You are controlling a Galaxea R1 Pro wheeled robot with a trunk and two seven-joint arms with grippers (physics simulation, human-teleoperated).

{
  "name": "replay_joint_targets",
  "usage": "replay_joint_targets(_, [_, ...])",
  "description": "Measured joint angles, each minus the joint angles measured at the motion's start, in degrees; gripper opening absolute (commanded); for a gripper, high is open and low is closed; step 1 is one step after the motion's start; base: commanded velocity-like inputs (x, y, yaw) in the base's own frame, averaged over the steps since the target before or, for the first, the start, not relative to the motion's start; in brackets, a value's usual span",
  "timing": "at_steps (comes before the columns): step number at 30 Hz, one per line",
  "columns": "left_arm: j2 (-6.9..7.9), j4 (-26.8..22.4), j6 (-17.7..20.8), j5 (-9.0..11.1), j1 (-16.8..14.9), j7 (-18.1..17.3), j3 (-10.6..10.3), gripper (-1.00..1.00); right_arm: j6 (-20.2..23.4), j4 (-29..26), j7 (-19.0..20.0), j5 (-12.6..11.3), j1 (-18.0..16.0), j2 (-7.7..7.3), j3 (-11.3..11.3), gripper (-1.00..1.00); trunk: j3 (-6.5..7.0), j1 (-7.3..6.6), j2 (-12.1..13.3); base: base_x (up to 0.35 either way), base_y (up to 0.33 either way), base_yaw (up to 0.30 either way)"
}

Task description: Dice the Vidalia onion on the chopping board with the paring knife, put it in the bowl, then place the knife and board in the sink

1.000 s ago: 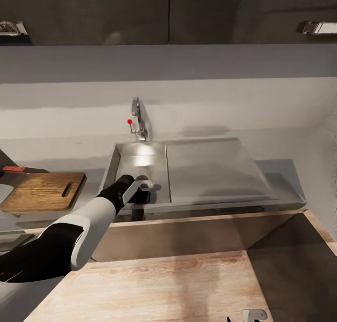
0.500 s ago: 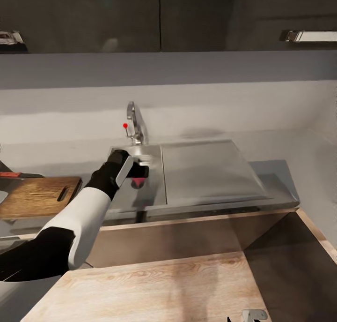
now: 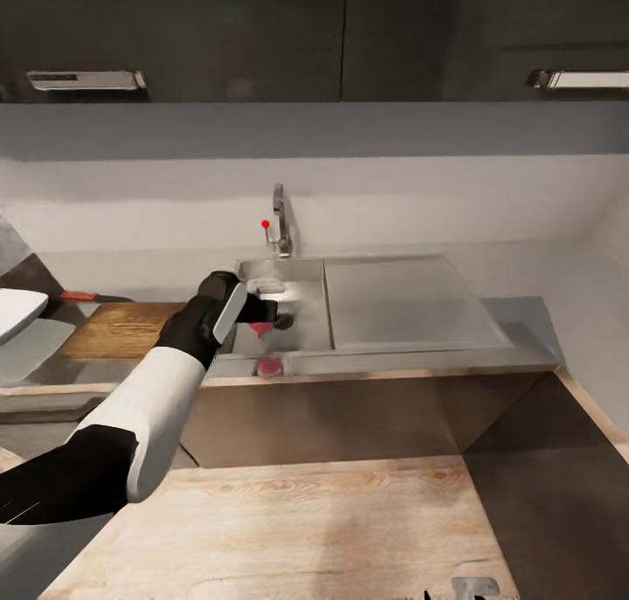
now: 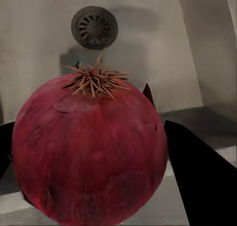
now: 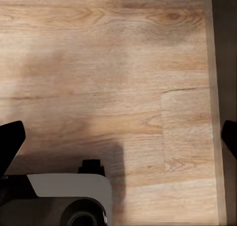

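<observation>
My left gripper is shut on the Vidalia onion, held in the air over the front left part of the sink. In the left wrist view the onion is a dark red globe with a dry root tuft, gripped between black fingers, above the round drain. The chopping board lies on the countertop left of the sink. The paring knife's red handle shows at the board's far edge. The white bowl sits at the far left. My right gripper is open over wood floor.
A chrome faucet with a red knob stands behind the basin. The steel drainboard stretches to the right. Dark wall cabinets hang above. Light wood floor lies in front of the cabinet fronts.
My left gripper has risen out of the basin with the onion in it and now holds it near the sink's front left. The camera has shifted, bringing the bowl into view.
</observation>
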Motion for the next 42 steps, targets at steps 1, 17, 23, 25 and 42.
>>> replay_joint_targets(1, [0.0, -0.22, 0.02, 0.04, -0.02, -0.02, 0.0, -1.0, 0.0, -0.01, 0.0, 0.0, -0.01, -0.01, 0.0, 1.0, 0.09, 0.0, 0.0, -0.287, 0.172, 0.132])
replay_joint_targets(17, [-0.02, -1.34, 0.1, 0.17, -0.02, -0.08, 0.0, -1.0, 0.0, -0.02, 0.02, 0.0, 0.0, -0.07, -0.06, 1.0, 1.27, -0.03, -0.01, -0.022, 0.298, 0.117])
replay_joint_targets(23, [-0.02, -1.34, 0.1, 0.19, -0.02, -0.08, 0.0, -1.0, 0.0, 0.0, 0.02, 0.0, 0.0, -0.08, -0.01, 1.0, 1.28, -0.03, 0.0, 0.008, 0.317, 0.003])
replay_joint_targets(25, [-0.02, -1.34, 0.1, 0.19, -0.01, -0.08, 0.0, -1.0, 0.0, -0.02, 0.09, 0.0, 0.0, -0.08, -0.01, 1.0, 1.28, -0.03, 0.0, 0.001, 0.317, -0.014])
replay_joint_targets(42, [0.03, -0.91, 0.1, 0.16, 0.02, -0.08, 0.0, -1.0, 0.0, -0.01, 0.11, 0.0, 0.0, -0.08, 0.0, 1.0, 1.5, -0.03, 0.0, 0.033, 0.326, -0.074])
